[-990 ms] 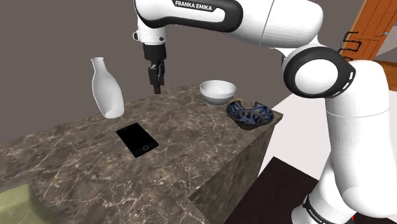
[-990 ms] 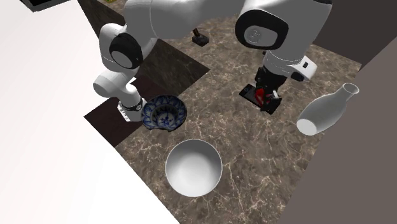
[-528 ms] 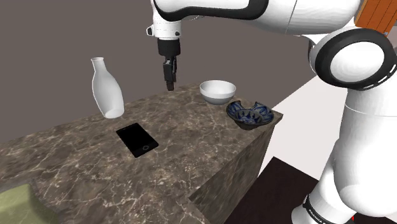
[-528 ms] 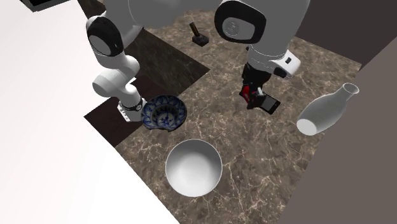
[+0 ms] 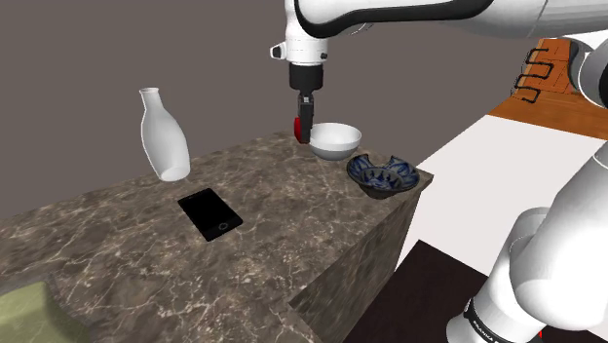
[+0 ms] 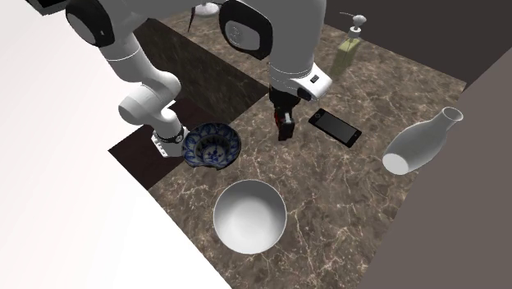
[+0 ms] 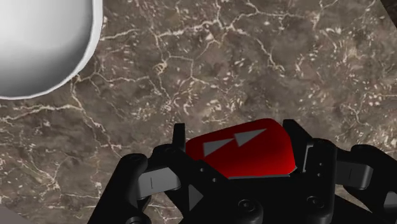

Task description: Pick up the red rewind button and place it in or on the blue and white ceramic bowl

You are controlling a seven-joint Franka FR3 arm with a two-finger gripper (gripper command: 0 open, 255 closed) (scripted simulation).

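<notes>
Shoulder view, read left to right.

- White bottle: upright near the far left edge of the bench. No change.
- Black phone: flat, mid-bench, its face bare. No change.
- Gripper: a second ago it hung over the bottle-and-phone side. It has since swung across and now hangs above the bench's far edge, just beside the plain white bowl and well clear of the stone.
- Red button: it travels with the gripper. In the wrist view the fingers are clenched on its two sides. Its grey double-arrow mark faces the camera, and the bench surface lies below, apart from it.
- Blue and white bowl: at the bench's right corner, just past the white bowl on the stand side. It is empty as far as its patterned inside shows.

Reading: the pick is done and the carry is under way, roughly halfway along the bench toward the target. The rest appears to be a short traverse past the white bowl to the corner, a descent over the patterned bowl and a release.

Risk: the white bowl is the nearer of the two, so an early release would put the button in the wrong dish. The target sits right at the corner, so an overshoot would drop the button off the bench.
</notes>
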